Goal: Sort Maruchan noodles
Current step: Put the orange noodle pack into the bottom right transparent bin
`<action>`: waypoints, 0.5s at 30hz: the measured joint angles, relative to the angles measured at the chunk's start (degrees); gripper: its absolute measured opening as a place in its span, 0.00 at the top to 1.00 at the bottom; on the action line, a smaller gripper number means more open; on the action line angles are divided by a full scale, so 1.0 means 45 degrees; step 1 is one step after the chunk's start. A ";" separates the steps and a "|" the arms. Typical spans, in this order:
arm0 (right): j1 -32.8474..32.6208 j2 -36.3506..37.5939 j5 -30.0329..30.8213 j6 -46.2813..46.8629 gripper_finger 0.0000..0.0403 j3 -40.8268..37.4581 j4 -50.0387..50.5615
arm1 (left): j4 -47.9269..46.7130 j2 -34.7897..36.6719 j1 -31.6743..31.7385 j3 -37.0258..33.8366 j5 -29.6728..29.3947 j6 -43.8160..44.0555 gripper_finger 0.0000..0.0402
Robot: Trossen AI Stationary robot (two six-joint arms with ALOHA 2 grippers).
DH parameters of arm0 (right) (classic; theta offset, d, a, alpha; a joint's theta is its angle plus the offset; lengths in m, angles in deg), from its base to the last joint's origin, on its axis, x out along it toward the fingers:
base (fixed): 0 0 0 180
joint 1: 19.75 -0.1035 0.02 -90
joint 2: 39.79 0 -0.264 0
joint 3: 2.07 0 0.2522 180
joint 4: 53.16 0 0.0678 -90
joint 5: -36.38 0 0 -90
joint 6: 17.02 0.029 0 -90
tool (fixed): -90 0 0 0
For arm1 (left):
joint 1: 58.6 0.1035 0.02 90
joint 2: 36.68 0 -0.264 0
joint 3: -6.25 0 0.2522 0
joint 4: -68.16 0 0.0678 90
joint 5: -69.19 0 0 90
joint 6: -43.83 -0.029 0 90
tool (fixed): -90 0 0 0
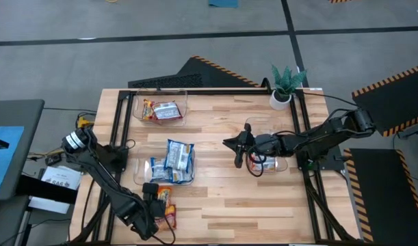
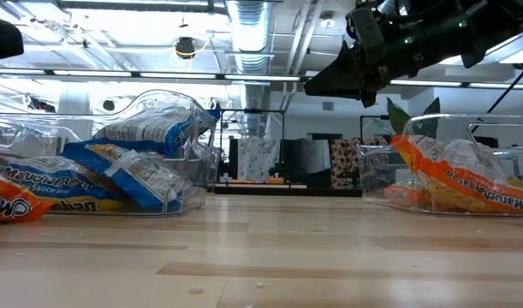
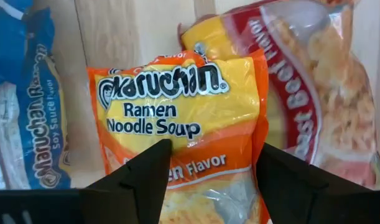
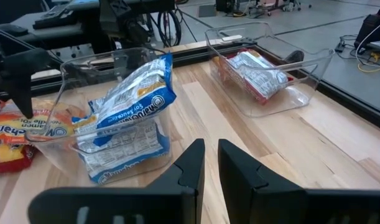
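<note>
An orange-yellow Maruchan packet lies flat on the table near its near-left corner, overlapping a red packet. My left gripper hangs over it, open, one finger on each side of its lower half. Several blue packets are piled in the middle clear bin. Red packets lie in the far bin. Orange packets lie in the right bin. My right gripper is slightly open and empty, raised above the table beside the right bin. My left gripper points down from above over the orange-yellow packet's lower half, its fingers spread across the packet's width. I cannot tell whether the fingertips touch the wrapper. The packet lies flat on the table.
A potted plant stands at the table's far right corner. A blue packet in the middle bin lies beside the orange one. A dark frame runs along the table's left, far and right edges. Bare wood shows between the middle bin and the right bin.
</note>
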 joint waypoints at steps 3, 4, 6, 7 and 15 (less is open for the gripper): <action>0.0000 0.0000 0.0000 0.0008 0.82 0.0000 0.0010 | -0.0072 0.0000 0.0017 -0.0004 -0.0368 0.0184 0.48; 0.0000 0.0000 0.0000 0.0048 0.82 0.0000 0.0019 | -0.0110 0.0000 0.0032 -0.0005 -0.0532 0.0327 0.49; 0.0000 0.0000 0.0000 0.0066 0.82 0.0000 0.0063 | -0.0213 0.0000 0.0046 -0.0005 -0.0789 0.0431 0.52; 0.0000 0.0000 0.0000 0.0068 0.82 0.0000 0.0088 | -0.0264 0.0000 0.0055 -0.0005 -0.0847 0.0533 0.55; 0.0000 0.0000 0.0000 0.0113 0.82 0.0000 0.0117 | -0.0425 0.0005 0.0136 -0.0002 -0.0506 0.1109 0.97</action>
